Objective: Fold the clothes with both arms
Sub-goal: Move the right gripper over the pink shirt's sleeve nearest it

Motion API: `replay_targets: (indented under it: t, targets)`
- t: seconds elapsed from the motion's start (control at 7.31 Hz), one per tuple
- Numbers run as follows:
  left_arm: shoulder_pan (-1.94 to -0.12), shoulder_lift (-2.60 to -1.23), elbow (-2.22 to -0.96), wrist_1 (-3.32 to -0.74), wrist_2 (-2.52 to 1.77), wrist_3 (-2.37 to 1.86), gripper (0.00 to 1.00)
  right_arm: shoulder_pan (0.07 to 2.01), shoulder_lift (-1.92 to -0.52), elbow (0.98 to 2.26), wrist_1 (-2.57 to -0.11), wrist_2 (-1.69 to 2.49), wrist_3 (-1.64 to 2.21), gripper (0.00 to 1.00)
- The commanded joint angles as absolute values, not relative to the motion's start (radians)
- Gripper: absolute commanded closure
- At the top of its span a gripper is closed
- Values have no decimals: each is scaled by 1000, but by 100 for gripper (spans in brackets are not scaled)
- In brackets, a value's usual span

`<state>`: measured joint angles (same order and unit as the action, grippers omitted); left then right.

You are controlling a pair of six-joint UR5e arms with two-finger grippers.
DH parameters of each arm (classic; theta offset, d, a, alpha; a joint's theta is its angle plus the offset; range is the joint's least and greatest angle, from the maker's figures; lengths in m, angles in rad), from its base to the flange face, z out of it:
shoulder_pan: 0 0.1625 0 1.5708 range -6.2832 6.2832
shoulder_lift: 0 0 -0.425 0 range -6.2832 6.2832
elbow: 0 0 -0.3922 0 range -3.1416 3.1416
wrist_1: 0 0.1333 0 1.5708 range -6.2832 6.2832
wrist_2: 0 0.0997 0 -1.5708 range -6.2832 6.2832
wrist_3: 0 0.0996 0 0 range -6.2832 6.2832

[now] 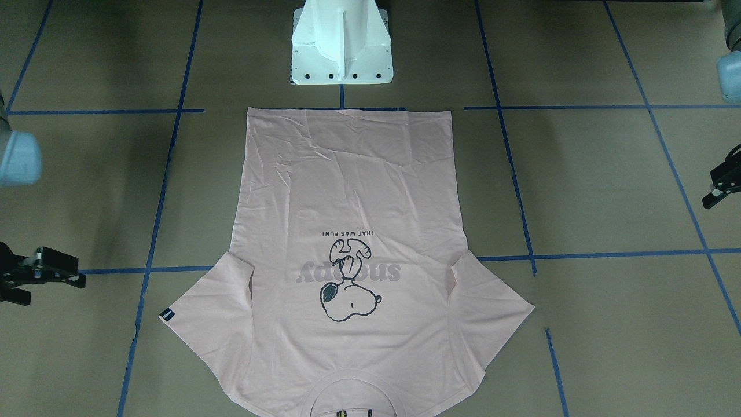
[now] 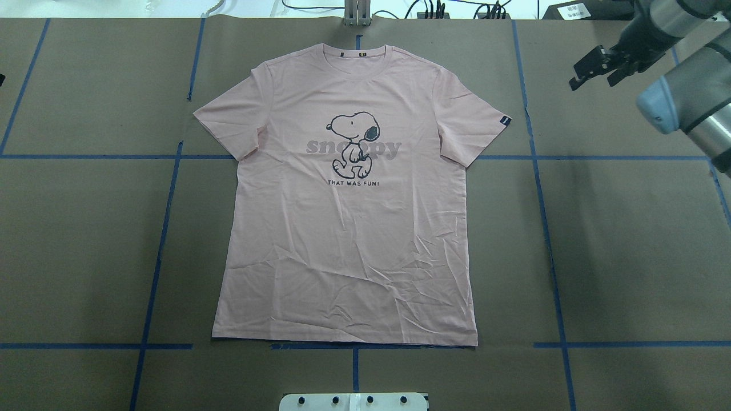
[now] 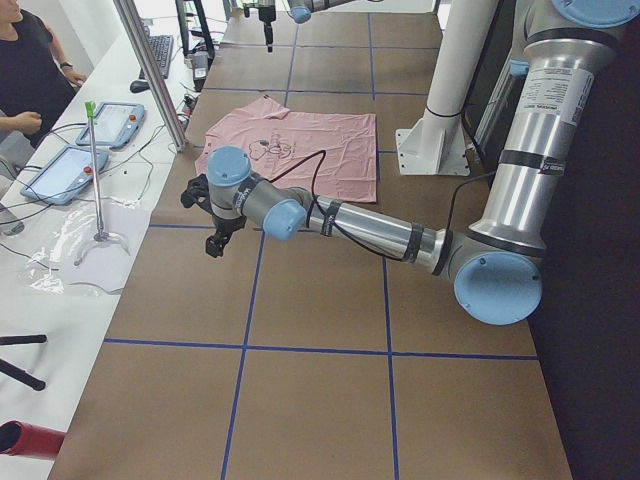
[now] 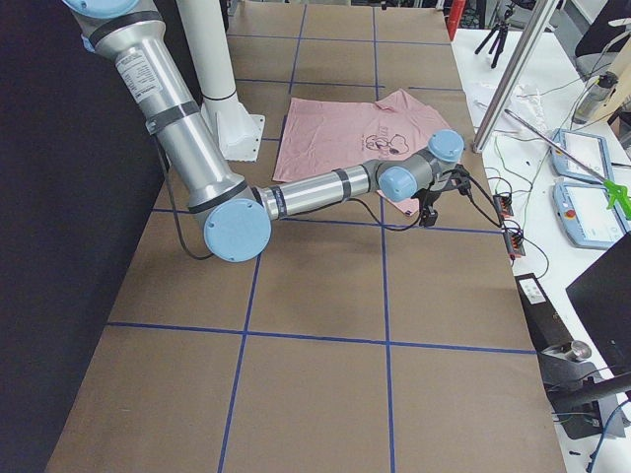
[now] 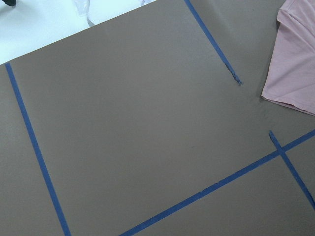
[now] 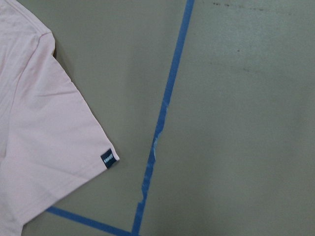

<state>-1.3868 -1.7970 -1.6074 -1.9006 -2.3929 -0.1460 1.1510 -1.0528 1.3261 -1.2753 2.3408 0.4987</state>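
Overhead view: pink T-shirt [image 2: 348, 240] lies flat, print up, on the worktop [image 2: 628, 240], between the two hands and touching neither. Right hand [image 2: 593, 80] is spread wide and empty, tagged sleeve [image 2: 474, 120] nearest it. Left hand [image 1: 715, 185] is clipped at the frame edge; probably spread and empty too. Cloth is light and limp and will sag, so pinch at sleeve hems or shoulder seams.

T-shirt [image 1: 347, 191] collar past btm edge

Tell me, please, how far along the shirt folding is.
Nothing is folded yet: the T-shirt lies flat, print up, sleeves spread. Nothing is in hand: the left gripper and right gripper hover off to its sides, empty. Every fold remains.
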Motion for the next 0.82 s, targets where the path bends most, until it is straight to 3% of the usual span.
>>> replay_targets:
  t: [0.0,0.14,0.68]
  targets:
    - [-1373,-1806,-1597,-1952,-2391,-230,0,1011,-1002,1214,-1033,2127,812,0]
    - [-1370,-1809,-1594,-1954,-2391,-235,0,981,-956,1109,-935,2120,834,0]
    - [-1370,-1809,-1605,-1962,-2395,-293,0,934,-953,1089,-939,2085,825,4]
